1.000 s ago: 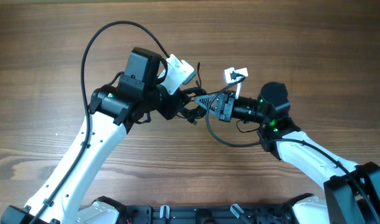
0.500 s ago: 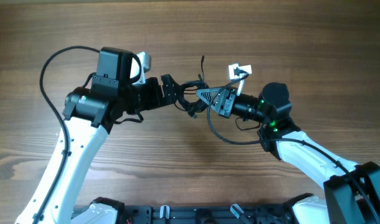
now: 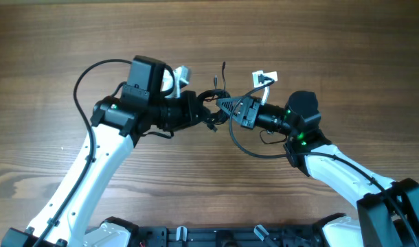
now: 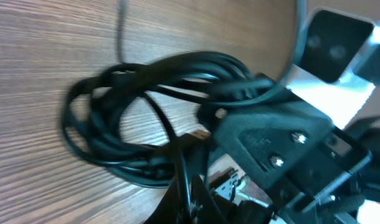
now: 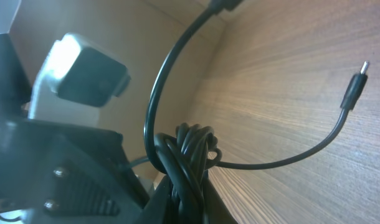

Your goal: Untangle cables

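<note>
black cords, very thin, make one knotted bundle, the cables (image 5: 190, 149), over the wooden worktop (image 3: 319, 41) near its middle (how many cords are wound into the knot i cannot tell). one loose tail (image 5: 339, 118) curves away from the knot and ends in a silvery plug. two claws meet at the knot. the left claw (image 3: 200, 113) is fully closed, pinching cords from one side. the right claw (image 3: 222, 108) is clamped tight on the bundle from the other.

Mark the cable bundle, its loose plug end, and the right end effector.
cable bundle (image 5: 187, 148), right wrist view, knotted middle.
plug end (image 5: 354, 87), right wrist view, black sleeve.
right end effector (image 3: 220, 106), overhead view, between fingertips.
</note>
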`<action>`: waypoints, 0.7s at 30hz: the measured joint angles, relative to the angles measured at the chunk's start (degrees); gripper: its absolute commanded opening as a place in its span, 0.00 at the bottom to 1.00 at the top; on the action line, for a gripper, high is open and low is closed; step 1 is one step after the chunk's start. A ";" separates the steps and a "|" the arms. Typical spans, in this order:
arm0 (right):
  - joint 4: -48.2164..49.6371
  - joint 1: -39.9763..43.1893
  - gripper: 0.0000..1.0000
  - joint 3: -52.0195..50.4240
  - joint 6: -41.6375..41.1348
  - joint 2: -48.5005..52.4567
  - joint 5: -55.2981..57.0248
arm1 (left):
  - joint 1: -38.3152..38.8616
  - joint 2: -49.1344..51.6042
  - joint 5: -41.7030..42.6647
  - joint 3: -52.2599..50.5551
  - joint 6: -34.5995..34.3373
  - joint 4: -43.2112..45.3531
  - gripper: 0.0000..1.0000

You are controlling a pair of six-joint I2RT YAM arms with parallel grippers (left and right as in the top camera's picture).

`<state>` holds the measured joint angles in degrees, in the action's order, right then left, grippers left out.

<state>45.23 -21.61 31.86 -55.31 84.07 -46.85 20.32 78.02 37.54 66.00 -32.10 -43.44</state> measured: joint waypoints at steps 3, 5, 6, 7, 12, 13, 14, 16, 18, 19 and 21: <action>-2.08 0.00 0.07 0.00 -0.17 0.00 0.04 | -0.35 0.00 -0.22 -0.07 -0.22 3.48 0.04; -2.80 0.00 0.07 0.00 -0.68 0.00 0.02 | -0.17 0.00 -4.09 -0.07 -1.22 3.76 0.04; -2.80 0.00 0.07 0.00 -1.53 0.00 0.04 | 0.46 0.02 -6.95 -0.07 -1.70 3.72 0.04; -2.80 0.00 0.07 0.00 -2.34 0.00 0.04 | 1.44 0.11 -9.07 -0.07 -1.92 3.82 0.04; -2.86 0.00 0.07 0.00 -3.78 0.00 -0.02 | 6.95 4.02 -14.14 -0.07 -3.21 4.15 0.04; -3.06 0.00 0.07 0.00 -3.85 0.07 -0.02 | 7.23 4.92 -14.14 -0.07 -3.41 4.55 0.04; -3.17 0.00 0.07 0.00 -3.85 0.15 -0.02 | 7.39 6.05 -14.12 -0.07 -3.61 5.01 0.04; -3.52 0.00 0.07 0.00 -3.85 0.20 -0.04 | 7.56 7.91 -13.86 -0.07 -3.85 5.35 0.20; -3.85 0.00 0.07 -0.02 -3.87 0.22 -0.31 | 7.43 9.05 -13.68 -0.07 -4.17 5.57 0.59; -4.04 0.02 0.07 -0.11 -3.89 0.24 -0.37 | 7.10 9.20 -14.16 -0.04 -4.39 5.90 0.71; -3.04 0.37 0.07 -0.33 -4.11 0.24 0.37 | 4.61 9.14 -13.66 0.04 -2.80 4.98 0.82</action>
<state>42.19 -21.23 31.53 -59.42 84.31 -46.48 24.93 87.15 23.88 66.04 -34.89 -38.46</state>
